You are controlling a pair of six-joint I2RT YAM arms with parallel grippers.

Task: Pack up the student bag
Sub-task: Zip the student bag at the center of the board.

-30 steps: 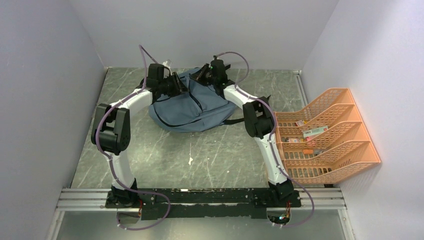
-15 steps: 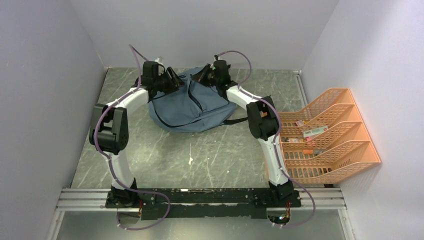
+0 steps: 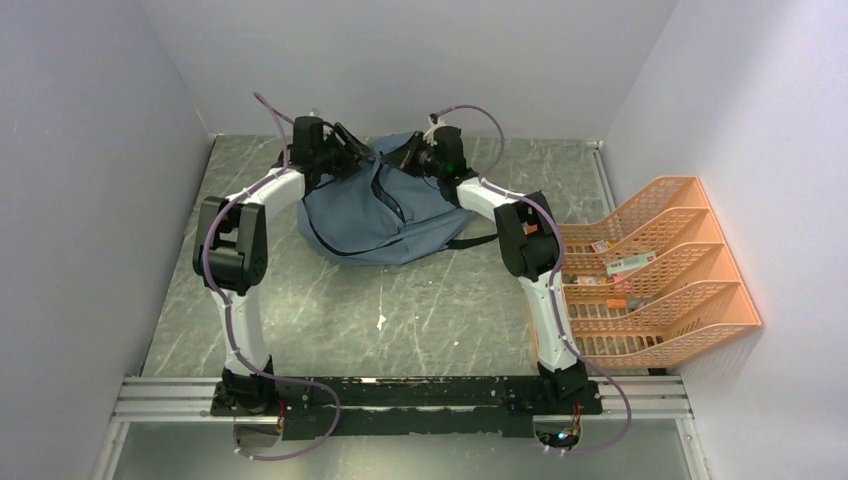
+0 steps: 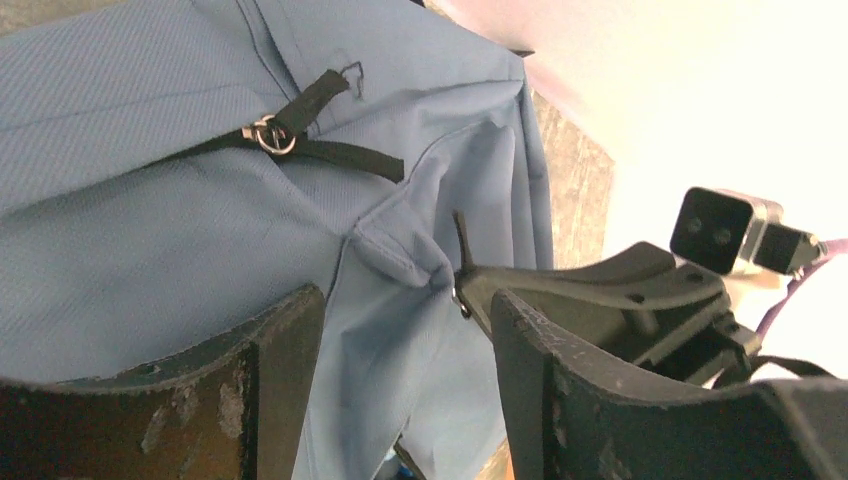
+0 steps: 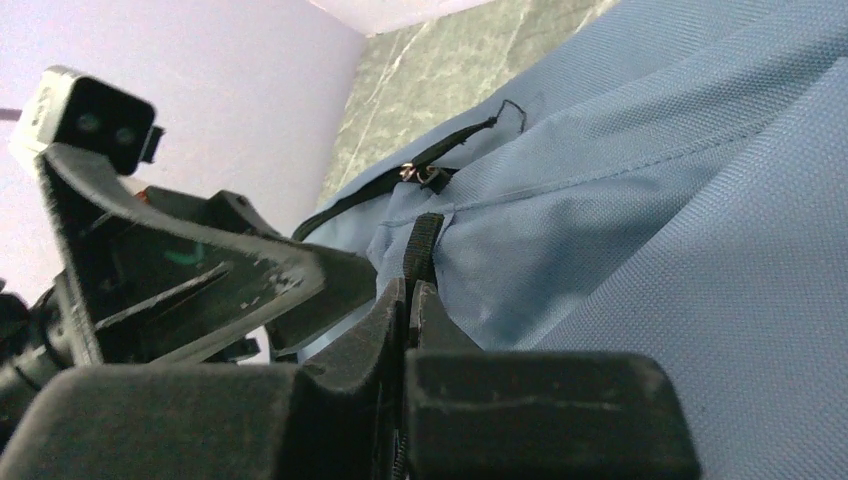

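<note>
Bag [image 3: 385,205] lies at the desk's [image 3: 400,300] far edge, mid-width. Left hand [image 4: 400,310] has its fingers apart over the bag's far-left part, gripping nothing; fabric contact unclear. Right hand [image 5: 408,300] is pinched tight on a black tab [image 5: 424,240] of the bag.

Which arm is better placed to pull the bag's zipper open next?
Left, probably: left gripper is open facing the zipper pull on the student bag; right gripper is shut on a black tab.
</note>
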